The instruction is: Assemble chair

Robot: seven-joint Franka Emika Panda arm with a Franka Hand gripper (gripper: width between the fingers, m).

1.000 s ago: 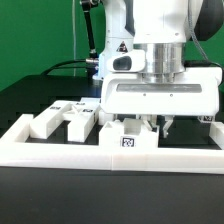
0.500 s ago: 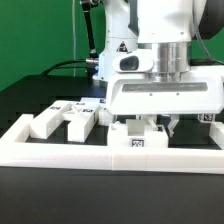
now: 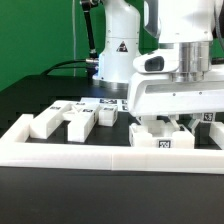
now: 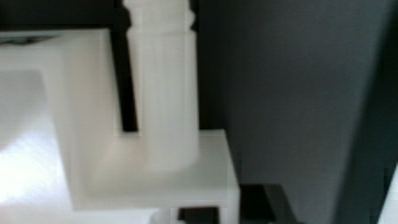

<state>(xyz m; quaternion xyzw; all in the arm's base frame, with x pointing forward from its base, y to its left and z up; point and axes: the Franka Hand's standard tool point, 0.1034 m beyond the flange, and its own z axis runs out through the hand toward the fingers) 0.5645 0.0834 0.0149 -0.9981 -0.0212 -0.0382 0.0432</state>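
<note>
My gripper point(image 3: 164, 127) is shut on a white blocky chair part point(image 3: 163, 140) with a black-and-white tag on its front. It holds the part low, just behind the white border wall point(image 3: 90, 156), at the exterior view's right. In the wrist view the held part point(image 4: 151, 165) fills the left and lower left of the picture, with a long ridged white bar point(image 4: 164, 70) running up from it. A dark fingertip point(image 4: 270, 205) shows beside the part. Three other white chair parts point(image 3: 46, 122) point(image 3: 79, 121) point(image 3: 108, 113) lie loose at the exterior view's left.
The low border wall runs along the front and turns back at its left end point(image 3: 20, 130). Another tagged white piece point(image 3: 211, 119) lies behind the gripper at the right. The robot's base point(image 3: 115, 55) stands at the back on the black table.
My gripper has moved toward the exterior view's right, carrying the tagged chair part with it along the border wall. The loose parts on the left have not moved.
</note>
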